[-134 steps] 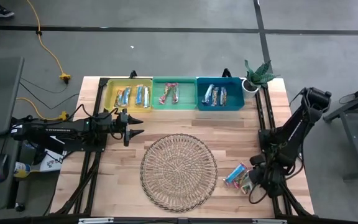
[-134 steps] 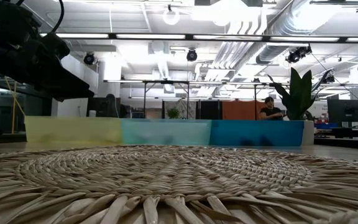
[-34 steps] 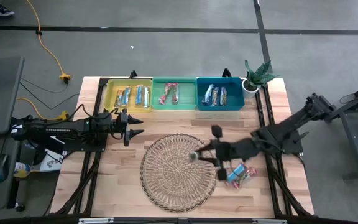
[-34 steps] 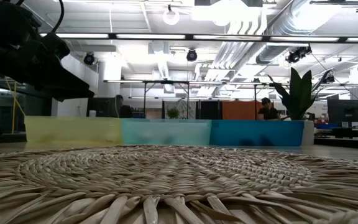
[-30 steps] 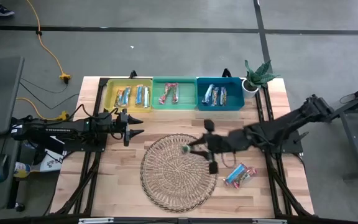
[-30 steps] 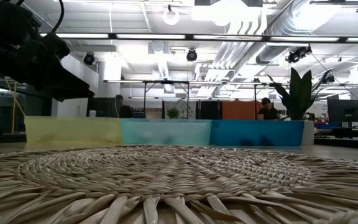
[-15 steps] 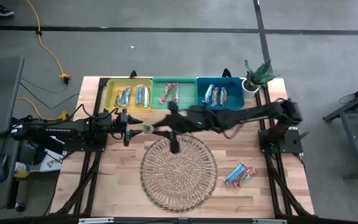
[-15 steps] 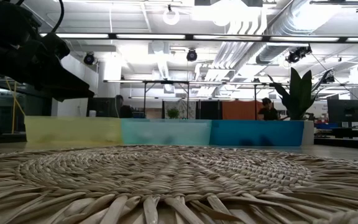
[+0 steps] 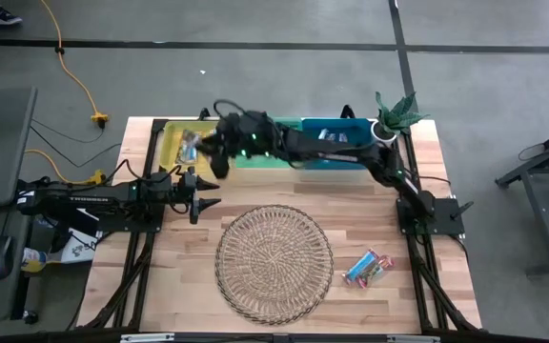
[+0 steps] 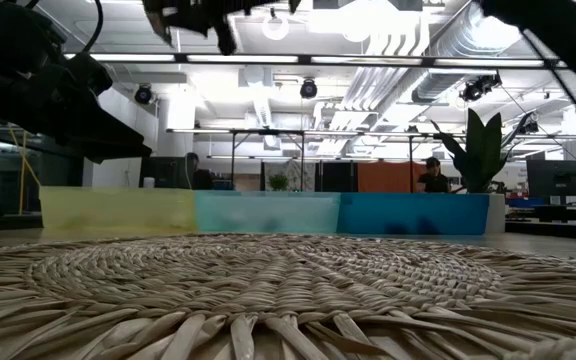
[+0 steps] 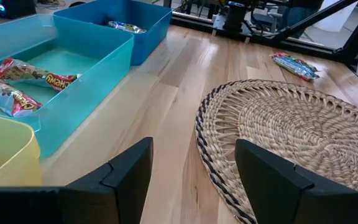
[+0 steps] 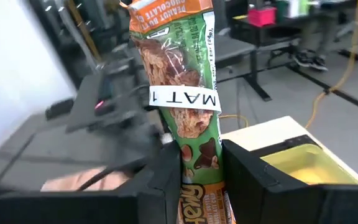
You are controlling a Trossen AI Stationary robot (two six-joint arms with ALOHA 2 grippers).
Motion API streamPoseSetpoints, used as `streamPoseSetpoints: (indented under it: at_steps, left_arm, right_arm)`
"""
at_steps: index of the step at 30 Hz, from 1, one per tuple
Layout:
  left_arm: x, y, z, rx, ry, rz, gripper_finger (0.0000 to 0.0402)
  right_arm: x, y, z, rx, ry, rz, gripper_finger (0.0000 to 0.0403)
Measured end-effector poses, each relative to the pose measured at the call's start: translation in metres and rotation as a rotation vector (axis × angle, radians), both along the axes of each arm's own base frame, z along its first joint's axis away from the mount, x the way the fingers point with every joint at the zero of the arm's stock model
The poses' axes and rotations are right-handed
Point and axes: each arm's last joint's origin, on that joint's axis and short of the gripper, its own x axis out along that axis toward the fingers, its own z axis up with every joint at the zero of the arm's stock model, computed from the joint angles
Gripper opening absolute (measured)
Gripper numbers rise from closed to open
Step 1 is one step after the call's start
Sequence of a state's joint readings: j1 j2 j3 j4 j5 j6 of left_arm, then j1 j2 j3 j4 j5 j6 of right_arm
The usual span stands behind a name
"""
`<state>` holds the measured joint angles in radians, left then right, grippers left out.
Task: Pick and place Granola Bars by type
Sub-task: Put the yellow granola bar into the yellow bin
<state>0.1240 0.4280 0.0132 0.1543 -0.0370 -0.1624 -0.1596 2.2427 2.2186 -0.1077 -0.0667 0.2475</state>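
Since a second ago the right arm swung from over the wicker mat [image 9: 274,264] to the far-left side, so the right gripper [image 9: 213,143] now hangs over the yellow bin [image 9: 172,145], fingers pinched on a green-and-orange bar [image 12: 182,81]. Other bars sit in the yellow, green [image 9: 286,158] and blue [image 9: 354,159] bins, and two lie on the table [image 9: 370,268] near right. Left gripper [image 9: 204,193] waits left of the mat, fingers apart, empty.
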Motion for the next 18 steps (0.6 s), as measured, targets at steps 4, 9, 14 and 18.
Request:
streamPoseSetpoints:
  at_steps: [4, 9, 14, 18]
  left_arm:
    - [0.000, 0.000, 0.000, 0.000, 0.000, 0.000, 0.0225]
    - [0.000, 0.000, 0.000, 0.000, 0.000, 0.000, 0.0225]
    - [0.000, 0.000, 0.000, 0.000, 0.000, 0.000, 0.0225]
    - [0.000, 0.000, 0.000, 0.000, 0.000, 0.000, 0.0225]
  right_arm:
    - [0.011, -0.038, -0.016, 0.133, -0.035, -0.031, 0.0096]
    - [0.028, -0.062, -0.046, 0.326, -0.126, -0.053, 0.0096]
    - [0.036, -0.069, -0.072, 0.454, -0.130, -0.163, 0.0096]
    - [0.037, -0.072, -0.089, 0.555, -0.095, -0.321, 0.0096]
